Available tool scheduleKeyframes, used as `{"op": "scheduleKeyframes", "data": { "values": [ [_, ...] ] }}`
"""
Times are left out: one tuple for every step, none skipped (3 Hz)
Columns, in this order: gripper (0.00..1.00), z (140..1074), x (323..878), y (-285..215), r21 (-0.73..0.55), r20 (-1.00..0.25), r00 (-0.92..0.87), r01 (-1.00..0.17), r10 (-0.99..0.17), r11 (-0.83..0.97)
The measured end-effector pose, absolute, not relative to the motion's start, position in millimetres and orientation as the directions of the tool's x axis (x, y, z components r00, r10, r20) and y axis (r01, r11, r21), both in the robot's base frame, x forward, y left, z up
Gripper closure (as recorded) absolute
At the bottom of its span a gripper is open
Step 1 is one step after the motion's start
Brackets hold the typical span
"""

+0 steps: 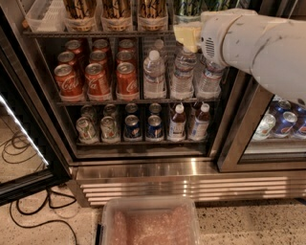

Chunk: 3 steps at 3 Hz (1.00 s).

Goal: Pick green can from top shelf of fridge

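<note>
A large commercial drinks fridge [143, 171] with a stainless steel frame and a ribbed base grille is seen from the front, its left glass door [24, 143] swung open. A thick white robot arm [260, 48] is stretched in from the right across the upper part of the opening.

On the speckled floor in front, a clear plastic bin [148, 201] with pinkish contents is placed, and a black cable [28, 213] is looped to its left.

The top shelf [95, 34], a wire rack with a grey front rail, is lined with clear trays; tall gold-and-black cans [117, 8] are stood in them. On the rack below, red cola cans [98, 79] are lined up left of water bottles [154, 76]. Short cans [110, 128] and small bottles [178, 122] are kept on the lowest rack.

The green can [187, 6] is found on the top shelf, right of the gold cans, mostly cut off by the upper edge. The pale yellow gripper [185, 36] is held at the front rail just below that can; whether it is open or closed cannot be told.
</note>
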<state>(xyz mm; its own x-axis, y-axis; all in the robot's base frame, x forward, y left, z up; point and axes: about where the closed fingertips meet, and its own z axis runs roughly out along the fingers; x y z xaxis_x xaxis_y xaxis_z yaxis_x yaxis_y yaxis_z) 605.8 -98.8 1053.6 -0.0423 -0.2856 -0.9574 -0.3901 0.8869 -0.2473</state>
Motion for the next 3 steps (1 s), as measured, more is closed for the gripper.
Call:
{"op": "scheduleKeyframes", "data": {
  "values": [
    [0.31, 1053.6, 605.8, -98.8, -0.247, -0.957, -0.042, -0.39, -0.286, 0.887],
    [0.24, 1053.6, 605.8, -98.8, -0.247, -0.957, -0.042, -0.39, -0.285, 0.887],
    [0.28, 1057.3, 610.9, -93.3, -0.232, -0.965, -0.025, -0.39, -0.262, 0.891]
  ]
}}
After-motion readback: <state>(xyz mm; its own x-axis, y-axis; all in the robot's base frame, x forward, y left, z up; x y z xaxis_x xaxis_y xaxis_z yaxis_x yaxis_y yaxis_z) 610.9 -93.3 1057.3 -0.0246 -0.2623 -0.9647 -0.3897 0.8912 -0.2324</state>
